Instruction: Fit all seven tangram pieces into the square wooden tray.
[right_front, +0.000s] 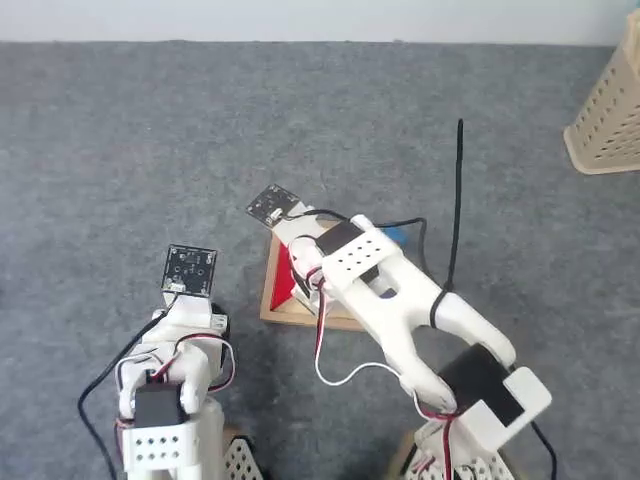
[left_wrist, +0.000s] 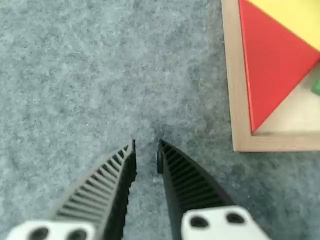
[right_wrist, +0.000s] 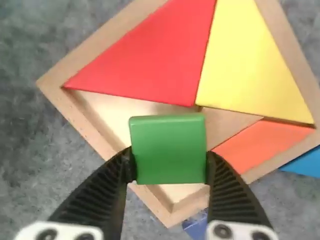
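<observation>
Over on the left, the left gripper (left_wrist: 146, 150) is hanging low over the grey felt-covered table (right_front: 120, 150), near its front edge. Its two black ribbed fingers are standing almost together with just a thin slit between the tips, and they are gripping nothing.

Just to its right, the square wooden tray (right_front: 275, 312) is lying flat on the table, about midway between the side edges. Inside it, a large red triangle (right_wrist: 155, 55) is sitting with its long side against the tray's left edge. A large yellow triangle (right_wrist: 245, 70) is lying flush beside it, the two meeting along a short side near the tray's centre. An orange piece (right_wrist: 260, 142) is resting against the rim on the near side of the yellow one. The floor in the tray's near corner is showing bare wood.

The right arm is stretching out over the tray. The right gripper (right_wrist: 169, 161) is squeezing a green square piece (right_wrist: 168, 150) between its fingers, one pressing on each opposite side. The piece is hanging over that bare corner, just below the red triangle; I cannot tell whether it is touching the floor.

A blue piece (right_wrist: 306, 165) is lying on the table just outside the rim, beside the orange piece; its shape is cut off. Further right, a black cable (right_front: 459, 190) is running towards the back edge, and a beige perforated basket (right_front: 610, 110) is standing at the back right corner.
</observation>
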